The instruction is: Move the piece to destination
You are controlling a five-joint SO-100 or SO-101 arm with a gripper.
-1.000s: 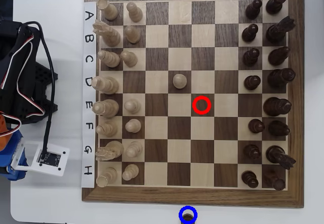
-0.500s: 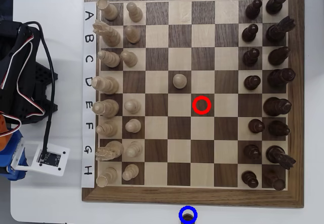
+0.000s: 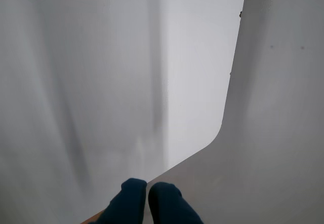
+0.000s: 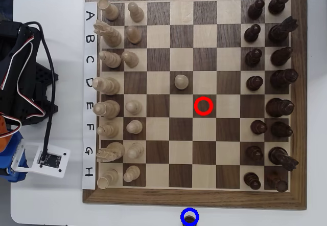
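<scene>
The wrist view shows little: a blurred grey-white backdrop, the pale table with its rounded corner, and the two dark blue fingertips of the gripper at the bottom edge, cut off below. The tips sit side by side, almost touching, with only a thin gap and nothing between them. No chess piece or board appears in this view.

In the overhead view the arm is a black mass at the left edge, partly out of frame, with a cable running to a small white board; the blue gripper itself shows at the lower left.

The pawn stands off the chessboard, on the white table just below the board's lower frame, under column 4. It is cut by the bottom edge of the picture, so only its dark brown round head shows, and that is ringed closely by the blue ring. The head sits inside the ring.

The red ring lies on a dark square at row E, column 5, with nothing in it. One cream pawn stands forward at D4.
</scene>
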